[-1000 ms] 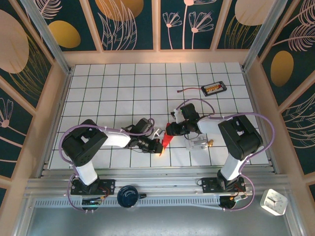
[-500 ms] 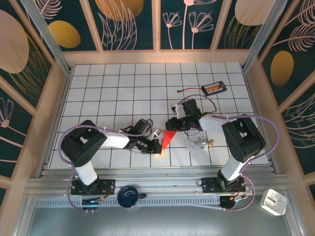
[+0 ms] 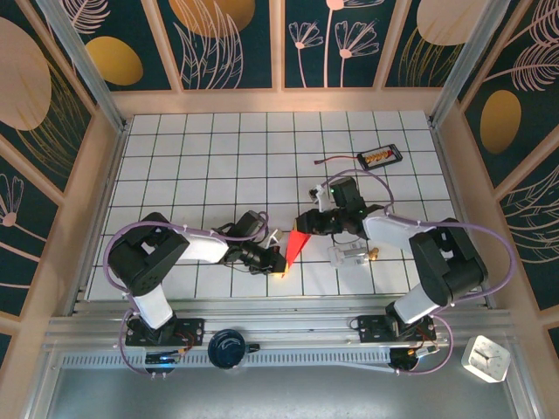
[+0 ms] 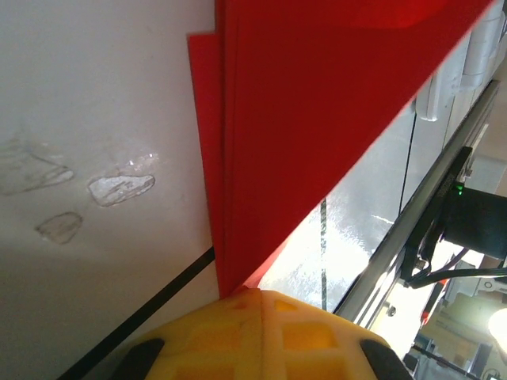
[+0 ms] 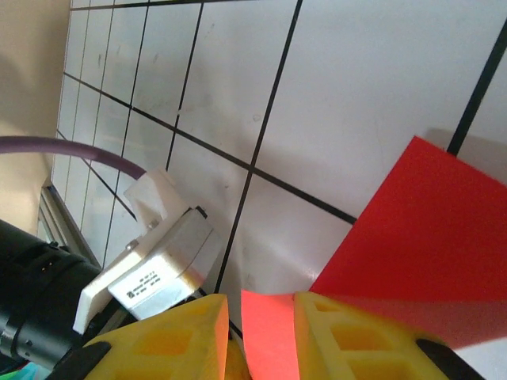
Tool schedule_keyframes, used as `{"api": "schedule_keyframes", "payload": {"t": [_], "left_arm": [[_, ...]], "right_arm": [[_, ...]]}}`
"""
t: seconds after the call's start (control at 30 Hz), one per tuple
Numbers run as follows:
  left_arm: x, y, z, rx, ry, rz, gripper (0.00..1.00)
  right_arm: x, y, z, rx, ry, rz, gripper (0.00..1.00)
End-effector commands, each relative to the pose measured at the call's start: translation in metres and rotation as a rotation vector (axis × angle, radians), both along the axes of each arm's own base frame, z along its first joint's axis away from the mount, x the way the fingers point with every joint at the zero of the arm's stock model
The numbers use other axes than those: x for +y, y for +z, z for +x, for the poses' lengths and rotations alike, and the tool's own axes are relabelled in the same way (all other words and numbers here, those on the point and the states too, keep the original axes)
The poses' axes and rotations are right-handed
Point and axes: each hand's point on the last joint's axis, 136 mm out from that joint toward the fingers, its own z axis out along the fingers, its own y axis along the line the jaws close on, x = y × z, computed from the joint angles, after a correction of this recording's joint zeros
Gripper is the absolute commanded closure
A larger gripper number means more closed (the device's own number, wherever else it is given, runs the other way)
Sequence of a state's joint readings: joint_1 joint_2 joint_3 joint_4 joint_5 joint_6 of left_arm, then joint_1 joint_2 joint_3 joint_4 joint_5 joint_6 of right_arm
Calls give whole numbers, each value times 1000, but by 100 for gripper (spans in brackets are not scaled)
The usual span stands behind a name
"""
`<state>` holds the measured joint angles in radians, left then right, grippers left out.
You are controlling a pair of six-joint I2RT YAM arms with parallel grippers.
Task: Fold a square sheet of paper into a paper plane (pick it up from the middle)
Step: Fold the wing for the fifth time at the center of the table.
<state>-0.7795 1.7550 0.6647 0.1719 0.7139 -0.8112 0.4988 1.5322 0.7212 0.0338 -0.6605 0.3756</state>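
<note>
While I watch from overhead, the white gridded table looks the same as a second ago, but the right arm has swung its elbow outward, toward the right wall. The left arm has hardly moved.

Between the two wrists, the red paper lies near the middle of the table's front half. A second ago it showed as a pointed triangle. Now it shows much the same shape.

A clear plastic piece sits just to the paper's right.

The left gripper is clamped tight on the paper's narrow near end. Its wrist camera shows stacked red layers running straight into a yellow fingertip.

The right gripper has drawn back slightly to the paper's far edge. In its own wrist view the gripper stands narrowly apart, with a strip of red in the gap. I cannot tell whether it bites the paper.

My guess is that a crease is being set and the plane is unfinished.
</note>
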Motion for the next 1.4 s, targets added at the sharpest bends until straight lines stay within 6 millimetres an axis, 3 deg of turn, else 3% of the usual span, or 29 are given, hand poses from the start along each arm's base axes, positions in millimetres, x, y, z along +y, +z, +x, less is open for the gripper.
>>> {"api": "schedule_keyframes", "payload": {"t": [0.0,0.2,0.4,0.53,1.37], "left_arm": [[37,-40,-38,219,28,193,100],[36,-41,-37,220,28,195,100],[35,-41,-36,215,19,194,100],[37,-43,-38,217,15,197,100],[38,-42,-39,204,-1,196,100]], "right_arm": [[1,12,-8,-9,10,55,72],[2,11,-32,22,-3,101,72],[14,-8,-63,92,-19,116,84],[23,-17,-73,120,-24,113,87],[27,-61,-82,211,-71,27,92]]}}
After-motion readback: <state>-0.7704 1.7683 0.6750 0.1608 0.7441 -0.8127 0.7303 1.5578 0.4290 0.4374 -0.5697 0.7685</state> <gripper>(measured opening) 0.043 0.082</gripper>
